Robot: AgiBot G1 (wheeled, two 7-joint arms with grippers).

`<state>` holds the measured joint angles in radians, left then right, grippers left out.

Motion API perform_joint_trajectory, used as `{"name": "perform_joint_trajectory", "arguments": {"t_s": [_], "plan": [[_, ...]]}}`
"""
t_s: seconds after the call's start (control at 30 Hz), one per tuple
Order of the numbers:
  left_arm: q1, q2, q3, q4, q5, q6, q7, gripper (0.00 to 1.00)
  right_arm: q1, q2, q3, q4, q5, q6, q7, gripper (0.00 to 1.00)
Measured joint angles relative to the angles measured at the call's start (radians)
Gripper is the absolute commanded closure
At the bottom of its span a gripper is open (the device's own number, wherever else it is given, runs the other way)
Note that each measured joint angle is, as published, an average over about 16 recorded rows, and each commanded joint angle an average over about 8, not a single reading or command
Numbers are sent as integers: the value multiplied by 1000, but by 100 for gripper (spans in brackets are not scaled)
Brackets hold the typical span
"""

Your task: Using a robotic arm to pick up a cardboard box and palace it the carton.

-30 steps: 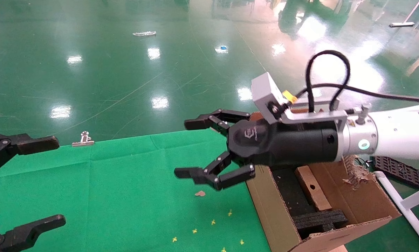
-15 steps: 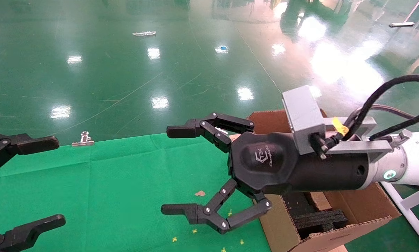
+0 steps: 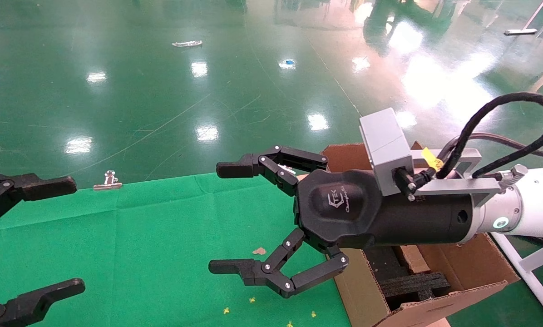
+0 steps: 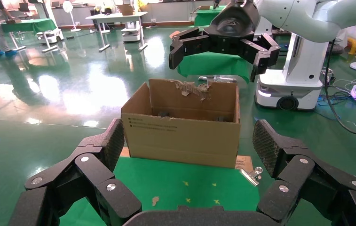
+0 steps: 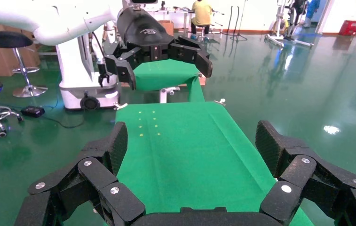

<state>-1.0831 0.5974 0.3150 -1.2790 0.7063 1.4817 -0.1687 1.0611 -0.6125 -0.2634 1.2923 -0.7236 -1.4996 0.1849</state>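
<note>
The white tubular right arm's black gripper [image 3: 224,218] hangs wide open and empty above the green cloth [image 3: 140,236], beside the large brown carton [image 3: 367,295]. The small brown cardboard box [image 3: 412,259] lies inside this carton. The left gripper [image 3: 49,236], also open, hangs at the cloth's left edge.

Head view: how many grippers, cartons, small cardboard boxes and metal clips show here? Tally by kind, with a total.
grippers: 2, left gripper and right gripper, both open
carton: 1
cardboard box: 1, inside the carton, partly hidden by the arm
metal clip: 1
Total: 5
</note>
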Motion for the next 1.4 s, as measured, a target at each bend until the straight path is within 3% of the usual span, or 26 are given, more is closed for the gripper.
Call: {"name": "perform_joint_trajectory", "arguments": {"t_s": [1.4], "plan": [[0,0,0,0,0,0,0,0,15,2,-19,-10,-8,5,4,0]]}}
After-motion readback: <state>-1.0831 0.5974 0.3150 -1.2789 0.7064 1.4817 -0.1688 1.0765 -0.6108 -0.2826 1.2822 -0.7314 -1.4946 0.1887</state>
